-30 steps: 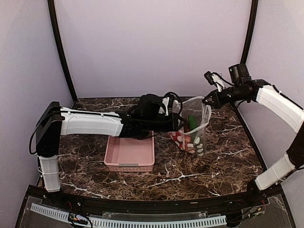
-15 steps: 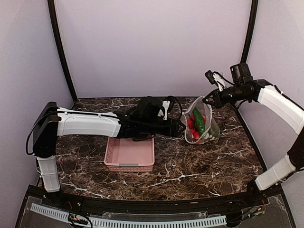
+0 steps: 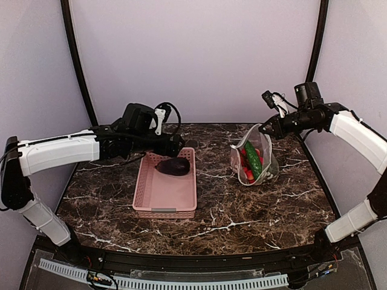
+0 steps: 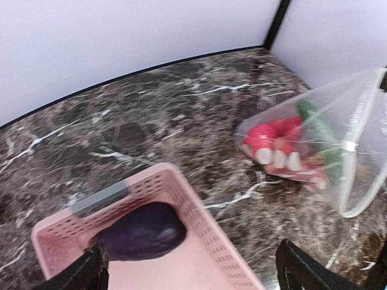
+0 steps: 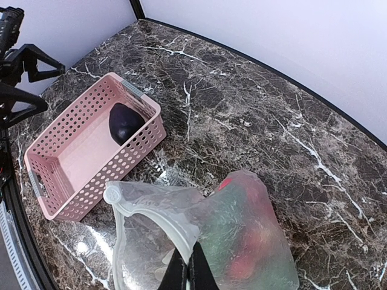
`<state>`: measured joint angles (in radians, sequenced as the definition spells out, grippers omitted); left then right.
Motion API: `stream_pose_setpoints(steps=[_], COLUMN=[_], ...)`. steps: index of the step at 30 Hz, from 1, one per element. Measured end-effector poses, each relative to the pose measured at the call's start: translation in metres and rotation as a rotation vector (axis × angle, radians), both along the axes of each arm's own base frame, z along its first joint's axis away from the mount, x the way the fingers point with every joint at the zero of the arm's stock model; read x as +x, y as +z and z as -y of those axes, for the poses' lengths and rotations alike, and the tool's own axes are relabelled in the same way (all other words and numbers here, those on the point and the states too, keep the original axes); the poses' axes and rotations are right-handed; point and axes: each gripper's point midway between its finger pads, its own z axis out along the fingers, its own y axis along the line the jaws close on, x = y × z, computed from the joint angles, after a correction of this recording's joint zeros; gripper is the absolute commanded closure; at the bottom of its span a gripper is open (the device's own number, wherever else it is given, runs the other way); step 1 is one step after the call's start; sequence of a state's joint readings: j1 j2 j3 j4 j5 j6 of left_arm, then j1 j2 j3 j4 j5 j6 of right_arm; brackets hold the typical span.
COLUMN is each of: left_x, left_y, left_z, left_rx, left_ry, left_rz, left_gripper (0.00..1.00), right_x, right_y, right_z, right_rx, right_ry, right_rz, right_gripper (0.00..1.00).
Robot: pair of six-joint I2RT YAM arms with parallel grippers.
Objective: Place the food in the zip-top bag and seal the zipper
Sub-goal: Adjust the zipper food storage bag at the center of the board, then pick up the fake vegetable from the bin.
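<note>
The zip-top bag [image 3: 254, 161] stands at the right of the table, mouth up, with red round fruits [image 4: 270, 137] and a green cucumber [image 3: 252, 158] inside. My right gripper [image 3: 264, 128] is shut on the bag's mouth edge; the right wrist view shows its fingertips [image 5: 190, 273] pinching the clear zipper [image 5: 158, 211] strip. A dark purple eggplant [image 3: 174, 167] lies at the far end of the pink basket [image 3: 145, 199]. Just above that end hangs my left gripper [image 3: 174, 145], open and holding nothing, with the eggplant [image 4: 142, 232] below and between its fingers [image 4: 91, 272].
The pink basket [image 5: 60, 181] sits left of centre on the dark marble table [image 3: 242, 211], a hand's width from the bag. Black frame posts and pale walls close in the back and both sides.
My left gripper has pulled back leftward from the bag's mouth to above the basket and opened wide. The bag has sagged a little. My right gripper has kept its hold.
</note>
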<state>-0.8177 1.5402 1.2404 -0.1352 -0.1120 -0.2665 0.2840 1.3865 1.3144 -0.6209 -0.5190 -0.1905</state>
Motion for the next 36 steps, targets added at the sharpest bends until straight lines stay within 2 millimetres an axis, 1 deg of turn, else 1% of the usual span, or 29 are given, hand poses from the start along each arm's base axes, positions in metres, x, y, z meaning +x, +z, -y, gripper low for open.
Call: stream_pose_setpoints(steps=[2,4,5,6,8,12,15,18,19,20,21,22,23,24,25,26,28,31,34,36], left_x=[0.009,0.011,0.010,0.011,0.011,0.013,0.010,0.013,0.015,0.020,0.025,0.031,0.036,0.040,0.044,0.047,0.047,0.035,0.021,0.017], left_y=[-0.011,-0.015,-0.015,-0.011,0.004,0.033,0.049,0.057,0.056,0.055,0.050,0.044,0.036,0.025,0.007,-0.005,-0.037,-0.078,-0.101,-0.107], left_z=[-0.028,-0.047,-0.054,-0.060,-0.071,-0.082,-0.091,-0.107,-0.110,-0.112,-0.111,-0.106,-0.100,-0.092,-0.081,-0.074,-0.057,-0.041,-0.035,-0.032], left_rx=[0.059,0.111,0.131,0.145,0.161,0.159,0.156,0.175,0.192,0.219,0.249,0.280,0.299,0.323,0.351,0.360,0.385,0.408,0.427,0.438], left_ry=[0.087,0.141,0.159,0.181,0.222,0.257,0.274,0.339,0.357,0.366,0.357,0.329,0.297,0.250,0.169,0.120,-0.016,-0.186,-0.294,-0.341], left_rz=[0.007,0.018,0.025,0.037,0.060,0.132,0.194,0.238,0.241,0.242,0.233,0.222,0.204,0.179,0.130,0.094,-0.001,-0.114,-0.180,-0.200], left_gripper=[0.01,0.01,0.01,0.01,0.01,0.01,0.01,0.01,0.01,0.03,0.12,0.17,0.27,0.30,0.32,0.32,0.30,0.29,0.25,0.24], right_x=[0.000,0.000,0.000,0.000,0.000,0.000,0.000,0.000,0.000,0.000,0.000,0.000,0.000,0.000,0.000,-0.001,-0.001,-0.002,-0.002,-0.002], right_y=[0.000,0.000,0.000,0.000,0.000,0.000,0.000,0.000,0.000,0.000,0.000,0.000,0.000,0.000,0.000,0.000,0.000,0.000,0.000,0.000], right_z=[0.000,0.000,0.000,0.000,0.000,0.000,0.000,0.000,0.000,0.000,0.000,0.000,0.000,0.000,0.000,0.000,0.000,0.000,0.000,0.000], right_rx=[-0.001,-0.002,-0.003,-0.003,-0.004,-0.005,-0.004,-0.004,-0.004,-0.004,-0.004,-0.004,-0.004,-0.004,-0.004,-0.003,-0.003,-0.004,-0.003,-0.002], right_ry=[0.002,0.003,0.003,0.004,0.005,0.006,0.006,0.007,0.007,0.007,0.007,0.007,0.007,0.008,0.008,0.008,0.010,0.011,0.012,0.014], right_rz=[0.002,0.004,0.005,0.005,0.007,0.007,0.007,0.007,0.007,0.007,0.008,0.007,0.007,0.007,0.008,0.007,0.008,0.009,0.009,0.008], right_gripper=[1.00,1.00,1.00,1.00,1.00,1.00,1.00,1.00,1.00,1.00,1.00,1.00,1.00,1.00,1.00,1.00,1.00,1.00,1.00,1.00])
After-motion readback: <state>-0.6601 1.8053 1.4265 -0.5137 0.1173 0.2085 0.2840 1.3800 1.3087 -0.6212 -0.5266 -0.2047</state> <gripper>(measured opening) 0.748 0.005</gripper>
